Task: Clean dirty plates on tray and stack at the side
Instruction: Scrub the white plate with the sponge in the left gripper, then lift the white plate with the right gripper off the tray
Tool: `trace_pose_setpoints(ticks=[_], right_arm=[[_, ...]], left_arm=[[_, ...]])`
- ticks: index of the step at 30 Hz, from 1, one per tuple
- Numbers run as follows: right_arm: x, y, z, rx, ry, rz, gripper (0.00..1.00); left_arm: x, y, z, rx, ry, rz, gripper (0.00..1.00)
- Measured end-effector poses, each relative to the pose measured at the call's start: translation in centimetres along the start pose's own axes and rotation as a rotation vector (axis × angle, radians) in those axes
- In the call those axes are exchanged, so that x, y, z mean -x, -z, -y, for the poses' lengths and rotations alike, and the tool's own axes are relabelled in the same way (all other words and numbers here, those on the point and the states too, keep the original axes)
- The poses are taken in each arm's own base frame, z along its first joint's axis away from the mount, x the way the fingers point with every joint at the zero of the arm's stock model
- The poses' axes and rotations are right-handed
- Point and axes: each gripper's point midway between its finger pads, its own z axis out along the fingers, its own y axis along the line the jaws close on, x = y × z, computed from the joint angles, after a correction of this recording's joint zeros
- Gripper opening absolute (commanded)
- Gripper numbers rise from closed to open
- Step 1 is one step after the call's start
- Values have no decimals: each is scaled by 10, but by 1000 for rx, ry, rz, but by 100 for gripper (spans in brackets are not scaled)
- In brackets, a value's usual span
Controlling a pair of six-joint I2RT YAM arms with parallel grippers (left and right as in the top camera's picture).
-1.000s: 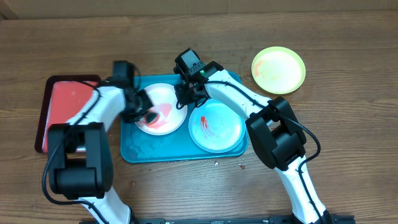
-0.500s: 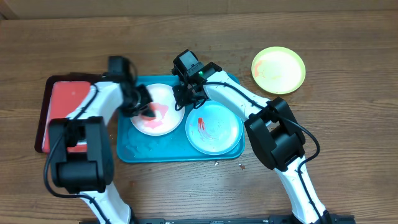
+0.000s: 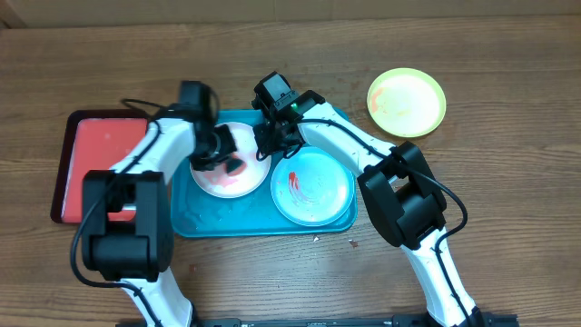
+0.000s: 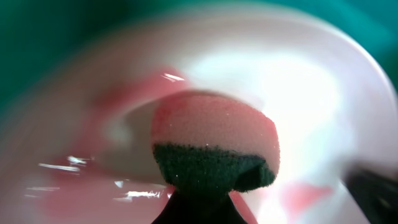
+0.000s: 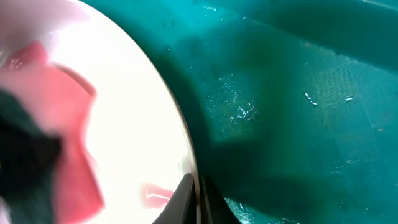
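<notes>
Jaws of left gripper (image 3: 222, 159) clamped on pink-and-green sponge (image 4: 214, 146), which is pressed onto white plate (image 3: 238, 183) directly beneath. Right gripper (image 3: 272, 145): jaws nearly closed, pinching that plate's right rim. Plate sits on tray (image 3: 195, 222). Teal plate (image 3: 313, 189) just beside right jaws. Yellow-green plate (image 3: 406, 102) well apart, off tray.

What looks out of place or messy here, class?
The yellow-green plate sits alone on the table, off the tray, faintly red-smeared. The tray floor is wet, and small crumbs lie on the table by its front edge.
</notes>
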Motion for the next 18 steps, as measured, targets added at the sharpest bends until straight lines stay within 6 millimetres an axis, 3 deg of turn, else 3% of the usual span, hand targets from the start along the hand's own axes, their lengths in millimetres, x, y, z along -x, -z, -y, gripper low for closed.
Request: trace_pose_setpoints(ticks=[3, 5, 11, 13, 15, 18], right_arm=[[0, 0, 0, 0, 0, 0, 4], [0, 0, 0, 0, 0, 0, 4], [-1, 4, 0, -6, -2, -13, 4], [-2, 6, 1, -16, -5, -23, 4], [0, 13, 4, -50, -2, -30, 4], [17, 30, 2, -83, 35, 3, 4]], left_arm=[[18, 6, -30, 43, 70, 38, 4], [21, 8, -39, 55, 86, 43, 4], [30, 27, -45, 119, 70, 48, 4], [42, 45, -42, 126, 66, 91, 4], [59, 77, -39, 112, 71, 175, 4], [80, 141, -40, 70, 98, 337, 4]])
